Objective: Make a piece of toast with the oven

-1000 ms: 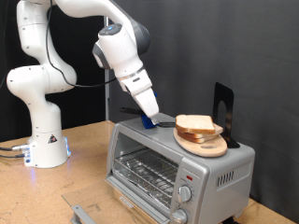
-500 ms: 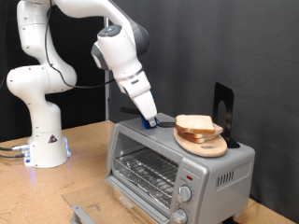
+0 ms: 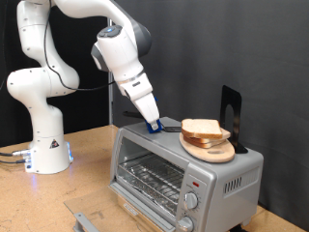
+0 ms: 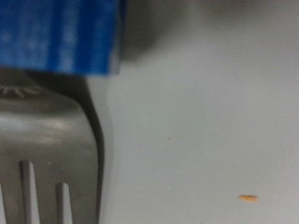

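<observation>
Wooden surface (image 3: pixel 92 155) below all, carrying the white arm (image 3: pixel 43 87) and the silver oven (image 3: pixel 183 169) with its door dropped open, wire rack on show inside and two round knobs (image 3: pixel 189 211) at the front panel. Gripper (image 3: pixel 152 123) down at the oven's flat top, blue-tipped jaws touching or nearly touching the metal; width impossible to tell, nothing seen between them. Just beside the jaws, toward the exterior view's right, the slices of toast (image 3: pixel 204 128) on the round wooden plate (image 3: pixel 210 149), and pressed close in the wrist view a blue pad (image 4: pixel 61 35), a grey spatula (image 4: pixel 47 149) and an orange crumb (image 4: pixel 247 198).
</observation>
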